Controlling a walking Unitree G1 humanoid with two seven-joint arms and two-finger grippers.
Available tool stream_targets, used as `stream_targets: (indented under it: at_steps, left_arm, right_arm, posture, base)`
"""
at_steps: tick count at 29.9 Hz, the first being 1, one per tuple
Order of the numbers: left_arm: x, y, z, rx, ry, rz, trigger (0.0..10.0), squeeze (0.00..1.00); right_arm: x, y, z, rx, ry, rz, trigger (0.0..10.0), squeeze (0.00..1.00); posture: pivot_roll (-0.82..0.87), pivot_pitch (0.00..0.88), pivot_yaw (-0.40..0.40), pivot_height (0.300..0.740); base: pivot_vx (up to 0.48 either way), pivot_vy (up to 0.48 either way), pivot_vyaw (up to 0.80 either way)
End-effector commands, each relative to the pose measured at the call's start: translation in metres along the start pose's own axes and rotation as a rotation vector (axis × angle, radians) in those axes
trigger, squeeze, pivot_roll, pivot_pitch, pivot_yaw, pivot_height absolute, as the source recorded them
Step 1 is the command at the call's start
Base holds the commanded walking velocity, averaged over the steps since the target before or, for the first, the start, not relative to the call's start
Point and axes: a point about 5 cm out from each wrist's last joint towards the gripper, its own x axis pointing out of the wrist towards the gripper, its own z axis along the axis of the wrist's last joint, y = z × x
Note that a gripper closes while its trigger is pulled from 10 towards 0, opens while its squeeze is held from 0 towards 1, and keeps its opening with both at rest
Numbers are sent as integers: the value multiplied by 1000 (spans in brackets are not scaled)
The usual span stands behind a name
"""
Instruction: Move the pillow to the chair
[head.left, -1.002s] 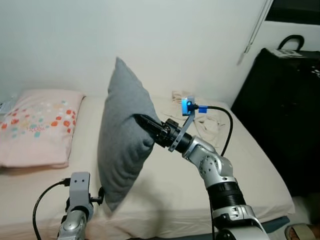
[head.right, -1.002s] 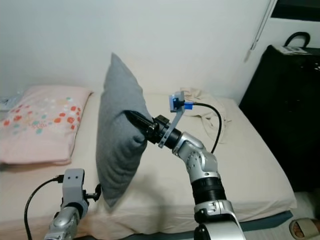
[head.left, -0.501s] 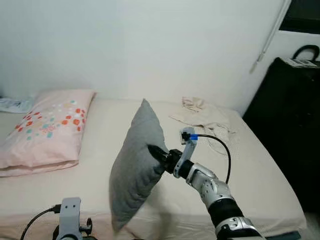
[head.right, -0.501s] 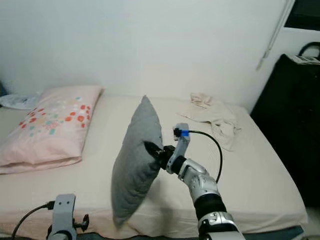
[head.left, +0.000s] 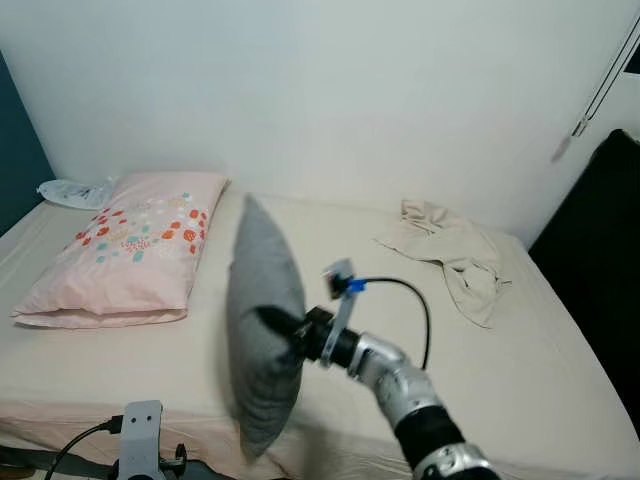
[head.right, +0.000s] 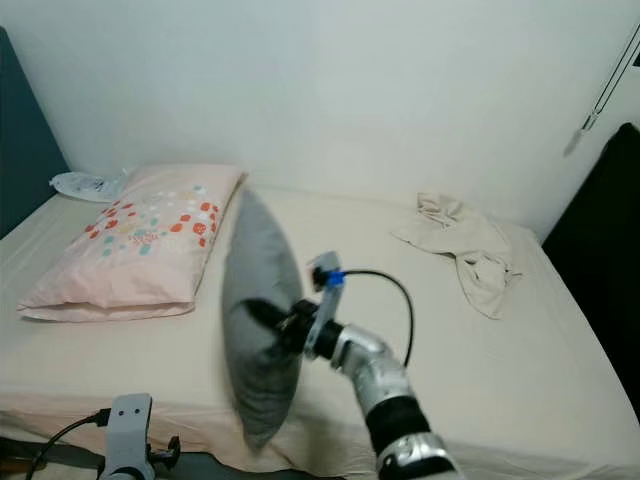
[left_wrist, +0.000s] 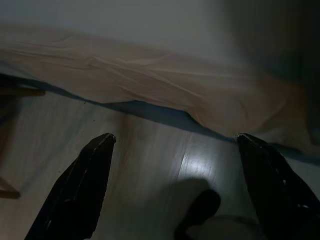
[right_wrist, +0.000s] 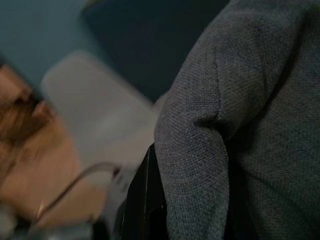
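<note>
A grey pillow (head.left: 258, 330) hangs upright above the front part of the bed, pinched at its right side by my right gripper (head.left: 283, 330), which is shut on it. In the right wrist view the grey pillow (right_wrist: 250, 130) bulges over one black finger (right_wrist: 145, 200). My left arm (head.left: 143, 440) hangs low at the bottom left, in front of the bed. Its gripper (left_wrist: 175, 150) is open over the wooden floor, with both black fingers (left_wrist: 75, 185) spread wide and nothing between them.
A cream bed (head.left: 560, 380) spans the view. A pink dotted pillow (head.left: 125, 260) lies at its left. A crumpled beige cloth (head.left: 455, 255) lies at the back right. A dark object (head.left: 600, 250) stands at the right, and a white wall behind.
The camera has swung left and back, so the bed has shifted right in the picture. The grey pillow stays in my right gripper and has come lower and further left.
</note>
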Motion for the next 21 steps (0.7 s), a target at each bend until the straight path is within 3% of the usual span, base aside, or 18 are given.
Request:
stream_targets:
  at_steps: [1,21]
  left_arm:
    - [-1,-4,-3,-19,14,-3,10000,0]
    - [-2,-6,-6,-25,23,-1,10000,0]
  right_arm:
    - [5,5,6,-59,-15,39,10000,0]
    - [2,7,4,-95,3,66,10000,0]
  posture:
    - [188,0,-110,740]
    - [187,0,-121,740]
  base:
    - [0,-480,719]
    - [0,-24,720]
